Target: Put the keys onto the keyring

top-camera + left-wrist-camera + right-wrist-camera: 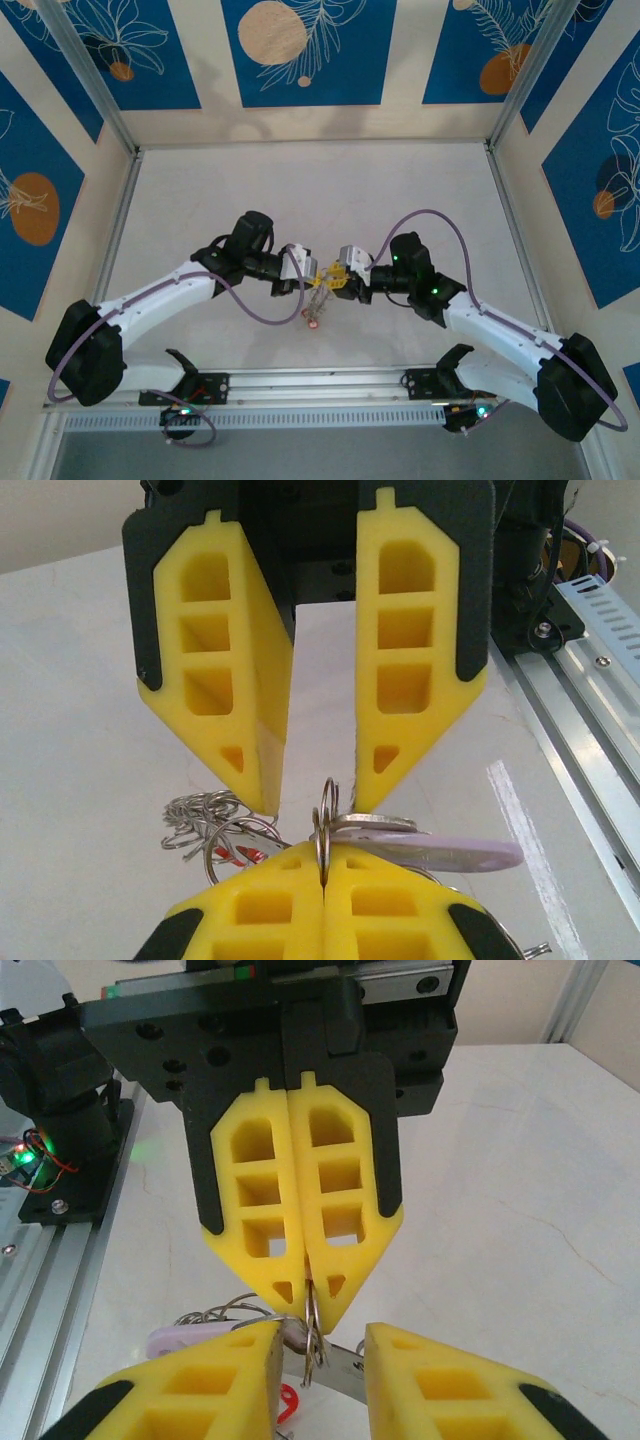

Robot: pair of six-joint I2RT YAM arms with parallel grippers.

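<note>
status. the left claw (322, 868) is clenched on the keyring (323, 825). this is a thin silvery ring, pinched edge-on at the very tips of the fingers. the right claw (316, 802) is released. it points tip to tip at the left claw, with one finger to each side of the ring. both claws are raised above the desk (300, 190).

location of parts. a key with a whitish-pink head (455, 857) lies across the tips of the left claw, just beside one finger of the right claw. its metal blade points toward the ring. a red-headed key (245, 856) and a tangle of silvery wire loops (205, 815) hang at the other side of the left claw. whether these are already threaded on the gripped ring cannot be told.

hazards.
- ring slip: the grip covers only a narrow edge of the ring. a sideways push from the right claw could twist the ring or pop it out.
- wrong grasp: if the right claw shuts at this position, it will probably clamp the ring instead of a key.
- finger contact: the tips of the two claws are very near. a small advance could jam them together.
- dropped keys: the pink-headed key appears only to rest on the claw. a jolt could send it down to the desk.
</note>
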